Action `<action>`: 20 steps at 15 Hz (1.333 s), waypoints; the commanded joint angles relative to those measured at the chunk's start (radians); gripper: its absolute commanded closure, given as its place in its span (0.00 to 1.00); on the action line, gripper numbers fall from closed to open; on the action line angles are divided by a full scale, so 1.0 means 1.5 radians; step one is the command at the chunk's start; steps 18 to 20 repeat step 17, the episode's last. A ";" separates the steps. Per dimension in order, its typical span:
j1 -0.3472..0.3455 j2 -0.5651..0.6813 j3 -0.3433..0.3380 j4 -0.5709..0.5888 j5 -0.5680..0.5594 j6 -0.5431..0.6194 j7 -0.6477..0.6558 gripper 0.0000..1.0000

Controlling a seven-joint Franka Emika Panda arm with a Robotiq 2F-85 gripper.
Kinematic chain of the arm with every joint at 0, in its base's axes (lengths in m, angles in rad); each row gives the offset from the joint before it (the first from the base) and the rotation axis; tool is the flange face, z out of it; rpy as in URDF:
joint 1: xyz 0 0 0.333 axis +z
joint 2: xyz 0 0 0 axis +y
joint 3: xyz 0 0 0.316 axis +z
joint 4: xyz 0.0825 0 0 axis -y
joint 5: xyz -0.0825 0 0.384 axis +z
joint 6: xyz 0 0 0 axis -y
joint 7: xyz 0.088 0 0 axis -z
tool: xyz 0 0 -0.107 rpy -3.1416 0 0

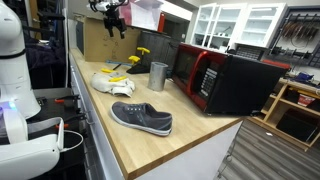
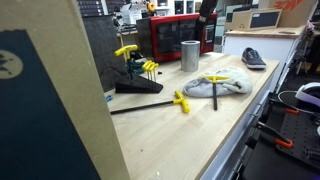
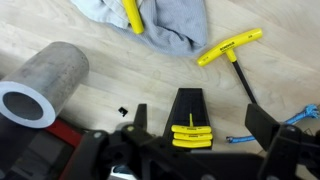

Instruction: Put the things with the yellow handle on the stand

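Observation:
A black stand holds several yellow T-handle tools; it also shows in an exterior view at the back of the wooden counter. A loose yellow T-handle tool lies on the counter beside the stand, also seen in an exterior view. Another yellow-handled tool lies on a grey cloth. My gripper is open and empty. It hangs high above the stand, as an exterior view shows.
A metal cup stands next to the cloth. A grey shoe lies near the counter's front end. A red and black microwave sits along one side. A small blue piece lies by the stand.

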 commanded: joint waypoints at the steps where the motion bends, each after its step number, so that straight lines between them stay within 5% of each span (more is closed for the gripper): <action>1: -0.009 -0.037 -0.018 -0.003 0.025 -0.036 0.015 0.00; 20: -0.016 -0.047 -0.024 0.002 0.040 -0.035 0.024 0.00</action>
